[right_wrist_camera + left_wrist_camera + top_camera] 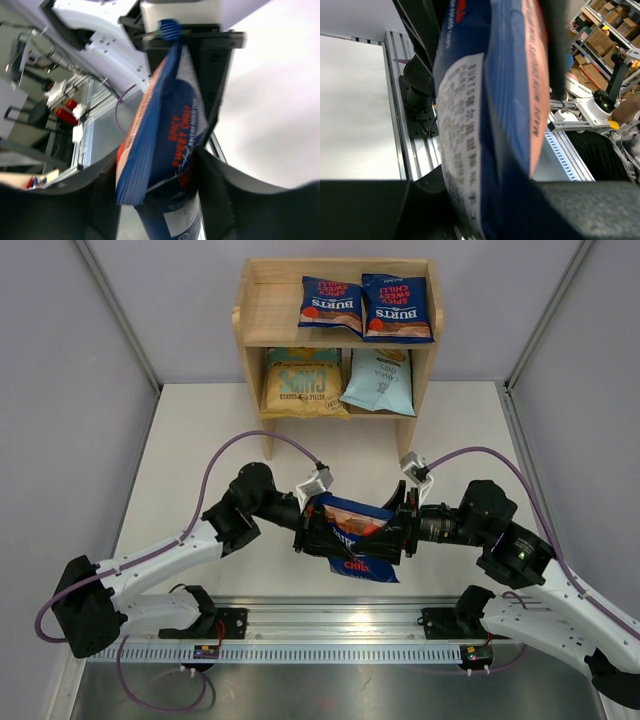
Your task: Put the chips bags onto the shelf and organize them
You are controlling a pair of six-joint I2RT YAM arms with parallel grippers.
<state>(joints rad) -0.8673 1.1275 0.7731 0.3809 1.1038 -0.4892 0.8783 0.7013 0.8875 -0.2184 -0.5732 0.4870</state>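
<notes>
A dark blue Burts chips bag [356,532] hangs above the table between my two grippers. My left gripper [316,532] is shut on its left end, and the bag [505,100] fills the left wrist view between the fingers [370,210]. My right gripper [401,530] is closing on its right end, with the bag [170,125] between its fingers [225,195]. The wooden shelf [270,300] stands at the back. Two Burts bags [331,302] [398,308] lie on its top tier. The tan Chips bag [303,380] and the pale blue bag [380,380] stand on the lower tier.
The left third of the shelf's top tier is bare wood. A metal rail [340,625] with both arm bases runs along the near table edge. Grey walls enclose the white table [200,440] on the left, right and back.
</notes>
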